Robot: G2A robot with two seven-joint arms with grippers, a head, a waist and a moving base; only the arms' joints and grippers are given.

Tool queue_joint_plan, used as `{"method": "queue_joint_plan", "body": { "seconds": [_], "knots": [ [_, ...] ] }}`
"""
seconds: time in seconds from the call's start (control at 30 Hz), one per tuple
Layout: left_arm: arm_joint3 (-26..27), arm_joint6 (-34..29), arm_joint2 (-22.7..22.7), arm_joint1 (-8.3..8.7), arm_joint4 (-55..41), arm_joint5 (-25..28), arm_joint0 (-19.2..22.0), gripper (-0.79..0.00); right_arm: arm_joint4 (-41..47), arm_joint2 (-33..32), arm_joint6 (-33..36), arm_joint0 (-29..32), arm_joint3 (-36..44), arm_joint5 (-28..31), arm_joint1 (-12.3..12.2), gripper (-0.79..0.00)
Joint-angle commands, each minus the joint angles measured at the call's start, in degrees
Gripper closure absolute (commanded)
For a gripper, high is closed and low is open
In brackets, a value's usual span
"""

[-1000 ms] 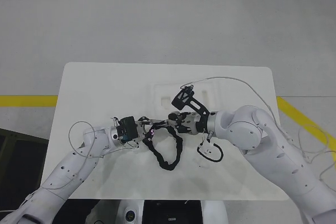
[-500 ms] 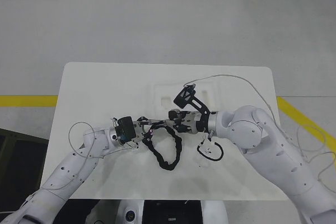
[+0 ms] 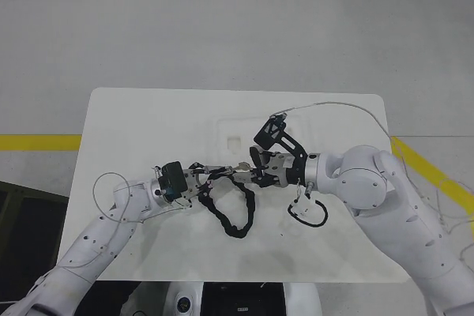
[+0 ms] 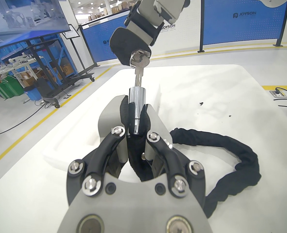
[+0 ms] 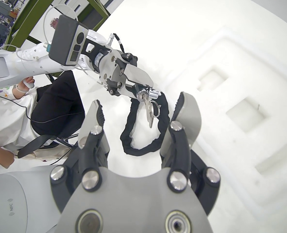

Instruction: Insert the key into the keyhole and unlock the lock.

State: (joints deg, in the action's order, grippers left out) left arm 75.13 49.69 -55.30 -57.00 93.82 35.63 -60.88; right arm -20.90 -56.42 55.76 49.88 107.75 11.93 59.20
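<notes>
My left gripper (image 4: 136, 103) is shut on the chrome lock cylinder (image 4: 136, 103) of a black fabric-covered chain lock (image 4: 230, 151). The silver key (image 4: 139, 69) sits in the keyhole with its head sticking out. In the right wrist view the key (image 5: 148, 112) hangs from the cylinder (image 5: 143, 95) together with a ring. My right gripper (image 5: 140, 99) is open, its fingers spread on either side of the key and short of it. One black pad (image 4: 124, 47) stands just behind the key head. From the top, the left gripper (image 3: 204, 175) and right gripper (image 3: 251, 168) face each other over the chain (image 3: 235, 217).
A white foam tray (image 3: 225, 126) with square recesses lies behind the grippers on the white table (image 3: 126, 126). A black cable loop (image 3: 310, 213) rests by the right arm, and a thin white cable (image 3: 332, 107) crosses the back right.
The right gripper has drawn back a little to the right, away from the lock. The left gripper has shifted slightly left with the cylinder. The key stays in the keyhole.
</notes>
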Motion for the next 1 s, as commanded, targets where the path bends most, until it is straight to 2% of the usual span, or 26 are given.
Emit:
{"method": "queue_joint_plan", "body": {
  "seconds": [0.0, 0.07, 0.2, 0.23, 0.33, 0.5, 0.97],
  "knots": [
    [0.06, -0.12, -0.16, 0.00, -0.07, 0.04, -0.14, 0.000, -0.16, -1.36, 0.75, 0.72, 0.58, 0.06, -0.32, -0.459],
    [0.20, -0.26, -0.29, 0.00, -0.12, 0.12, -0.24, 0.000, -0.23, -2.59, 1.12, 1.51, 0.64, 0.18, -0.61, -0.391],
    [0.40, -0.25, -0.47, -0.03, -0.11, 0.30, -0.38, 0.000, -0.02, -3.75, 0.99, 2.59, 0.24, 1.08, -0.89, -0.357],
    [0.41, -0.25, -0.51, -0.03, -0.07, 0.36, -0.40, 0.000, 0.04, -3.79, 0.90, 2.72, 0.12, 1.22, -0.90, -0.314],
    [0.58, -0.22, -0.57, -0.07, 0.10, 0.37, -0.44, 0.000, 0.13, -3.63, 0.34, 2.76, -0.23, 1.64, -0.85, -0.265],
    [0.65, -0.20, -0.64, -0.14, 0.25, 0.60, -0.47, 0.000, 0.28, -3.16, -0.24, 2.35, -0.84, 2.10, -0.68, -0.132],
    [0.79, -0.38, -0.86, -0.35, 0.41, 0.73, -0.57, 0.000, 0.35, -2.15, -0.60, 1.85, -1.48, 2.36, -0.39, -0.095]
  ]
}}
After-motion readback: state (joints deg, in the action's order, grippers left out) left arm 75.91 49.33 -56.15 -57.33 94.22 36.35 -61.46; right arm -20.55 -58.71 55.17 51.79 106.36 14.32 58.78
